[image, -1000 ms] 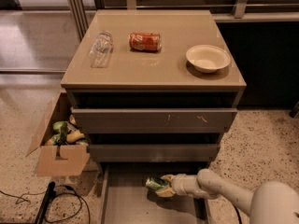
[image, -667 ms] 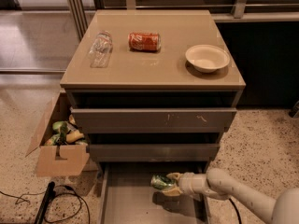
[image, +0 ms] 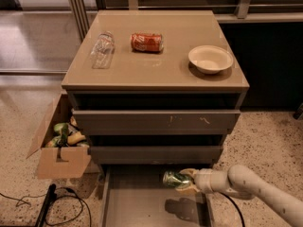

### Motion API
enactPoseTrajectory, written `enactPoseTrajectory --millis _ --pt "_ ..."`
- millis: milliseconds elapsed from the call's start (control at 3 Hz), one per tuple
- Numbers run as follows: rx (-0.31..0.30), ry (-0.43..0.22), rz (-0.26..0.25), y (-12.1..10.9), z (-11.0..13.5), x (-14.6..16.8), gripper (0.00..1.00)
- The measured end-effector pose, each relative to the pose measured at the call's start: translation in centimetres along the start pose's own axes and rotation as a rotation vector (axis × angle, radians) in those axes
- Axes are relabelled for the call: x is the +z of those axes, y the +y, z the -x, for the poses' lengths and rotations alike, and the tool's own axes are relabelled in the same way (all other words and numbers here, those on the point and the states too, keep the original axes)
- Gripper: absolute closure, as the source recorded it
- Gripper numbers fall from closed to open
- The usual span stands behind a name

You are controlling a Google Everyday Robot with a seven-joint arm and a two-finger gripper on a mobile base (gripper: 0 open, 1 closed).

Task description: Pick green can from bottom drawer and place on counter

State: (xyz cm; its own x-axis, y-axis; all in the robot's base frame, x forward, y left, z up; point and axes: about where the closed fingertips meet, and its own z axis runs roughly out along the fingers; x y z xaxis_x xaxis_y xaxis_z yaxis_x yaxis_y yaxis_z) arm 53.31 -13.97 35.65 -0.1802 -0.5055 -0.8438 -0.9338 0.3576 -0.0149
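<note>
Camera view: green can was sideways, clamped in the gripper, held clear of the floor at the right of the open bottom drawer. Grasp looked done; lift-out was in hand. Next move called for backing out from under the upper drawer fronts, then raising to the counter.

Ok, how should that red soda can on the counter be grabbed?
Grip the red soda can mid-barrel, from straight above: it lies on its side, ends left and right. The gripper is over the bottom drawer, jaws shut on the green can.
</note>
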Motion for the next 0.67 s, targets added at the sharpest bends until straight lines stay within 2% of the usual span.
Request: enactPoseTrajectory --millis 333,667 --pt "-0.057 0.006 -0.026 -0.56 4.54 -5.6 1.0" --pt "-0.057 0.006 -0.026 -0.56 4.54 -5.6 1.0"
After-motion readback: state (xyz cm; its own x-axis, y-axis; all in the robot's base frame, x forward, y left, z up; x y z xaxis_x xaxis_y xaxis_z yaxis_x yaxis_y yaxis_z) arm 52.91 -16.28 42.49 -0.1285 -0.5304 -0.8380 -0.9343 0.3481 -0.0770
